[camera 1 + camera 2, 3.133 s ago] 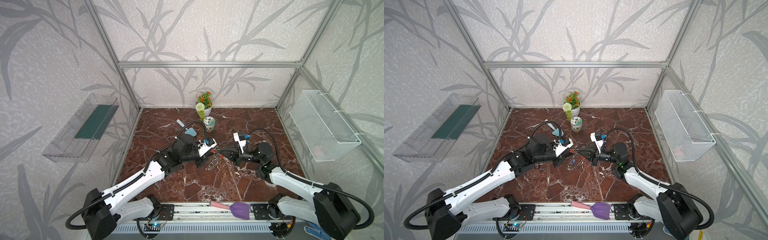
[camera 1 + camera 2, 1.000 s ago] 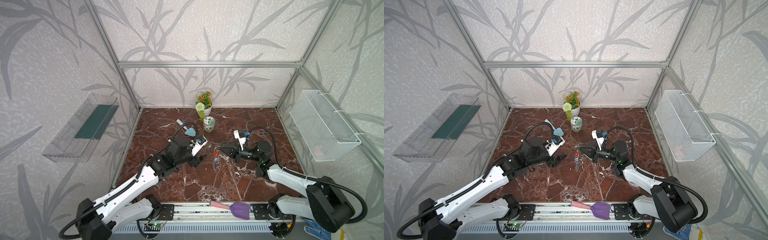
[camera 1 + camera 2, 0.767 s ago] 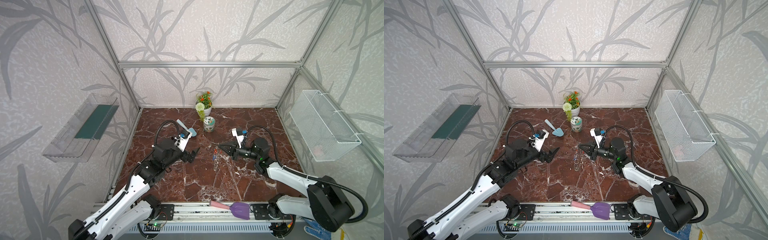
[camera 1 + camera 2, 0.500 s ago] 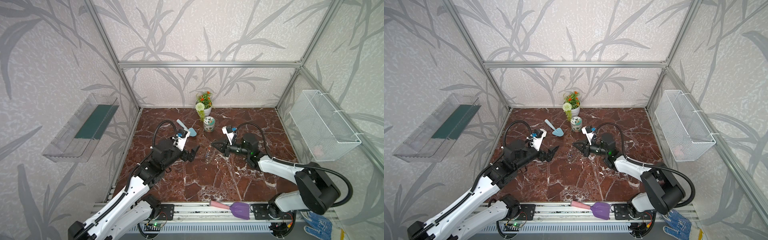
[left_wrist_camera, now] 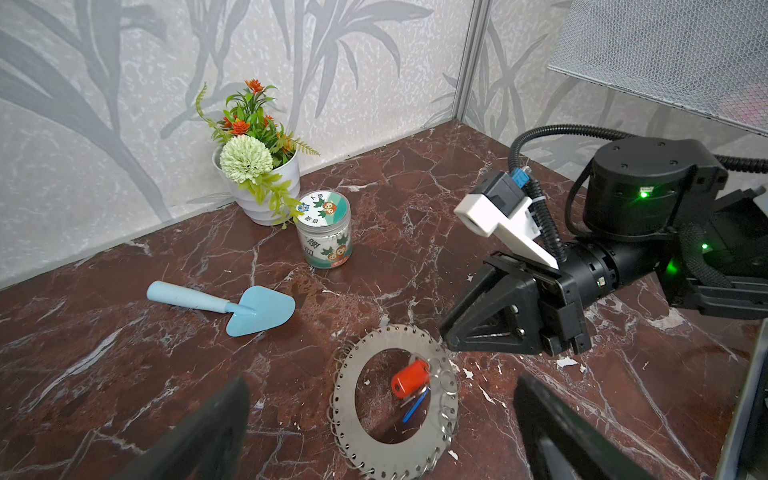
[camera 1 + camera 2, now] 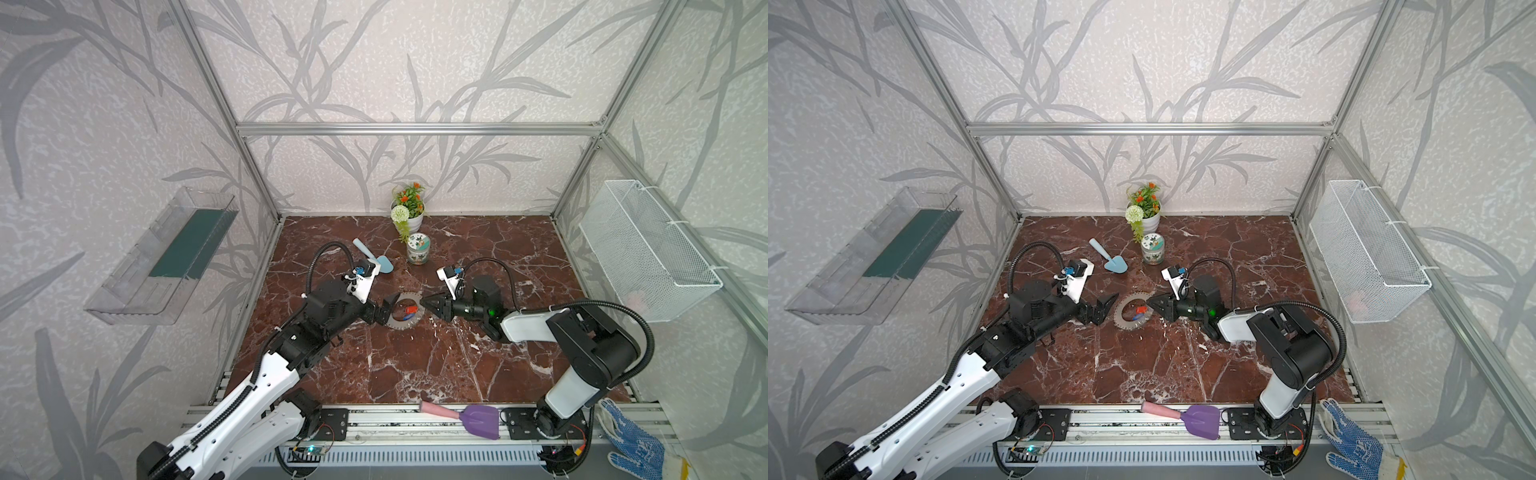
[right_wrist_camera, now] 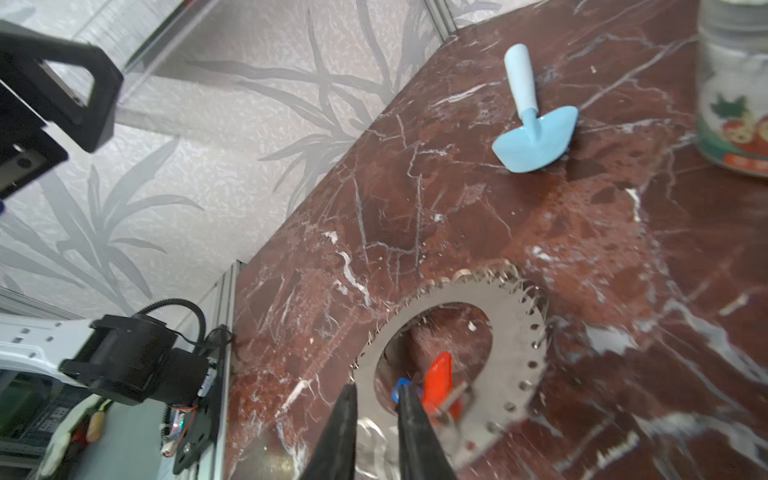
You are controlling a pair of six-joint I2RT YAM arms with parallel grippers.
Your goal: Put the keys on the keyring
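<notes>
Grey keyring [image 6: 1120,312] encircles the keys [image 6: 1140,309]; left jaws at its 9 o'clock gape wide, right jaws at 3 o'clock barely parted.

Flat grey gear-like keyring [image 5: 382,453] on the marble floor [image 5: 124,353], red-orange key [image 5: 409,378] and blue key [image 5: 414,409] within its central hole

Leaf-patterned walls [image 6: 374,62], red marble floor [image 6: 415,365], aluminium frame [image 6: 415,129]; wall-hung wire basket [image 6: 648,249], contents unclear.
</notes>
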